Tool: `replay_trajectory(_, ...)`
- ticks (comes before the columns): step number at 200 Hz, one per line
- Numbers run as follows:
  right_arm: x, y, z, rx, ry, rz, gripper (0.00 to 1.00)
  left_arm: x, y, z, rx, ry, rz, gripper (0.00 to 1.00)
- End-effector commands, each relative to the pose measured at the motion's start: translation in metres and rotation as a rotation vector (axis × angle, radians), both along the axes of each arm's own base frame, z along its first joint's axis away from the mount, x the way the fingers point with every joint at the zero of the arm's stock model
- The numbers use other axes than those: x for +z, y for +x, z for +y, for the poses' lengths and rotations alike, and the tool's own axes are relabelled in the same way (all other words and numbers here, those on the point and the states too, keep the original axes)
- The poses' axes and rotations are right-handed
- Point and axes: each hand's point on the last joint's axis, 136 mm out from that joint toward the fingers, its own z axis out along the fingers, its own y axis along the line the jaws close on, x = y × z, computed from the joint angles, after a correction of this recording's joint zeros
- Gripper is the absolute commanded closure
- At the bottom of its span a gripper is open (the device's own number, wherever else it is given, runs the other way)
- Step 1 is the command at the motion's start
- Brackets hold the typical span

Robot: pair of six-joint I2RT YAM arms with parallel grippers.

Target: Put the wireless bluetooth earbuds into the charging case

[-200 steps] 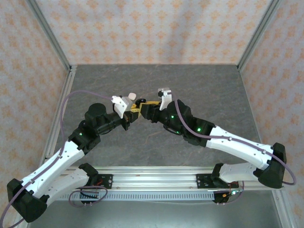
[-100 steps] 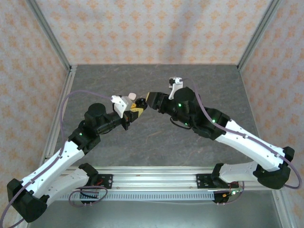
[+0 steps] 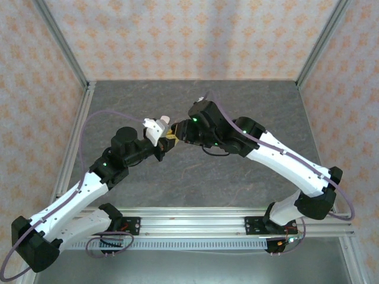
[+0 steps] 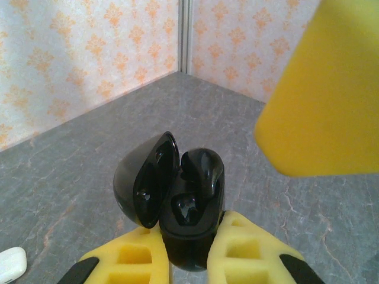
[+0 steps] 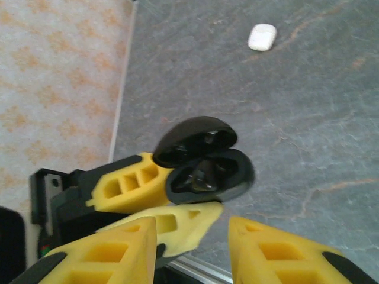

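Holds glossy black clamshell charging case (image 4: 192,204) clamped in left yellow foam fingers (image 4: 251,245), lid open toward 10 o'clock, presenting sockets; appears to seat small black earbud (image 4: 202,167); right yellow fingers (image 5: 278,251) apart, empty, at 6 o'clock; small white closed case (image 5: 262,36) on grey tabletop (image 5: 308,118).

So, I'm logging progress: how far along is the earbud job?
Done: the black case is open, with what looks like a black earbud in it. In hand: the left gripper holds that case; the right gripper hovers open beside it. Left: the white case lies shut on the table.
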Motion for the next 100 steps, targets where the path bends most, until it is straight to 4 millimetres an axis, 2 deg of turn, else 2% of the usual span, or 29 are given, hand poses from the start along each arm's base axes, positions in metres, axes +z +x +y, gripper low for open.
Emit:
replay_trajectory(1,0.003,0.001,-0.013,-0.042,-0.044,0.002,0.64,0.016,0.000,0.000,0.001,0.012,-0.059,1.00)
replay_trajectory(100,-0.007,0.008,-0.001,-0.030,-0.088,0.025,0.67,0.015,-0.011,0.001,-0.023,0.024,-0.114,1.00)
